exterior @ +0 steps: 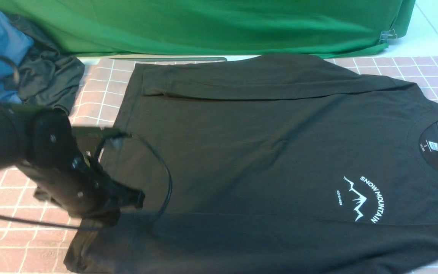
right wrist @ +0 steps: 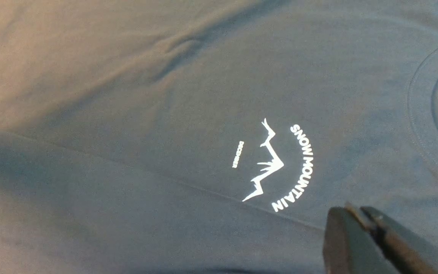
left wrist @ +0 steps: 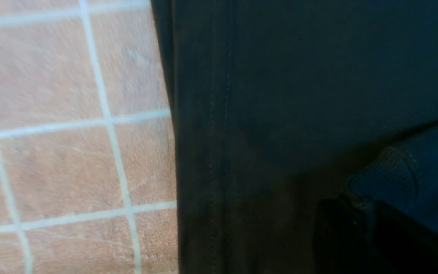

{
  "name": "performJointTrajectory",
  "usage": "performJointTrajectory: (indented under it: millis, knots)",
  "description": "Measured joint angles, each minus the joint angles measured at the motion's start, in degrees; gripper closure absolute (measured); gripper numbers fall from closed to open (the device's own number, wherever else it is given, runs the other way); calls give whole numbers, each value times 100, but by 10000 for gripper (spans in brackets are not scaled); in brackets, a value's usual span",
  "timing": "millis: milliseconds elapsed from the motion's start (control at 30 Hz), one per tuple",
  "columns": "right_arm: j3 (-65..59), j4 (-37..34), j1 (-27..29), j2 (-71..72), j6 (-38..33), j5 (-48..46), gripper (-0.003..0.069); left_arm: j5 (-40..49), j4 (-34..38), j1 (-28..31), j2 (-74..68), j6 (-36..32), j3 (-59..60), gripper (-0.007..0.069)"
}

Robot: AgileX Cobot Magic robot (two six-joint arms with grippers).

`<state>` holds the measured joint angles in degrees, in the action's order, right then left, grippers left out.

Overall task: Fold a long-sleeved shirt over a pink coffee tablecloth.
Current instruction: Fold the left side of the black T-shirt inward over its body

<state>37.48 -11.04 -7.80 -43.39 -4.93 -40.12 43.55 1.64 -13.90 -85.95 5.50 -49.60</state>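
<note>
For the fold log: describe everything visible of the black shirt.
The shirt is black and cotton-looking, with a crew neck and size label toward the robot's right, hem left. A white SNOW MOUNTAIN print marks the chest. It lies flat, lightly wrinkled, on the pink grid cloth, both sleeves folded across the body along far and near edges. The left claw is down at the near hem corner by a ribbed cuff; grip unclear. The shut right claw is near the print.

Front camera: looking forward and down over the long-sleeved shirt (exterior: 264,152). Wrist cameras: hovering close above it; right one sharing front's chest print (right wrist: 268,167).
</note>
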Motion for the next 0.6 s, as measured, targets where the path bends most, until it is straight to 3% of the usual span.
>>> performJointTrajectory:
  millis: [600]
  knots:
    - [-1, 0, 0, 0, -5, 211, 589, -67, -359, -18, -49, 54, -2092, 576]
